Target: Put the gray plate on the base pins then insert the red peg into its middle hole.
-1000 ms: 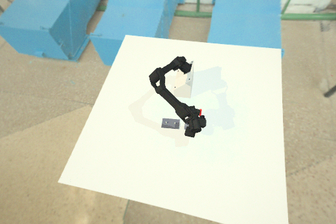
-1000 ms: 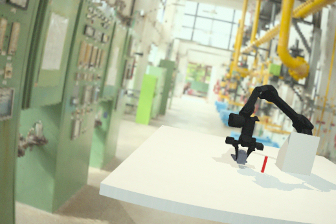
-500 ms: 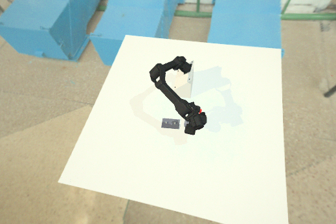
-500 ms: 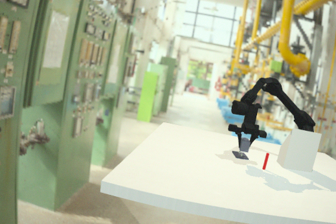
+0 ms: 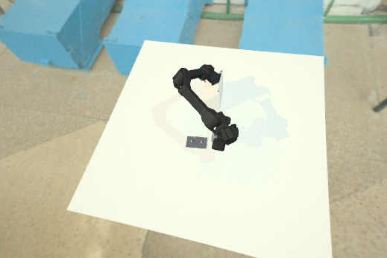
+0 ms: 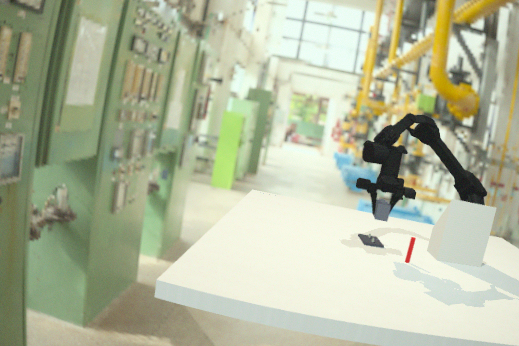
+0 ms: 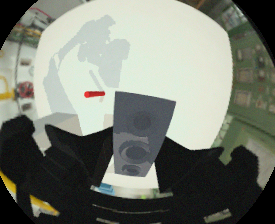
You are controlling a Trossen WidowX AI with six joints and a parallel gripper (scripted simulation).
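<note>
My gripper (image 6: 382, 215) (image 7: 136, 128) is shut on the gray plate (image 6: 382, 205) (image 7: 160, 112) and holds it raised above the table. In the wrist view the plate's broad face with round holes shows between the fingers. The dark gray base (image 5: 197, 145) (image 6: 375, 243) lies on the table with its two pins up; in the top view it is just left of the gripper. The plate is apart from it. The red peg (image 6: 410, 250) (image 7: 95, 94) stands upright on the table, right of the base in the exterior view. The arm hides it in the top view.
The white table (image 5: 263, 190) (image 6: 263, 260) carries the base and peg. A pale block (image 6: 459, 232) supports the arm at the right in the exterior view, beyond the peg. Blue boxes (image 5: 148, 26) stand on the floor behind the table.
</note>
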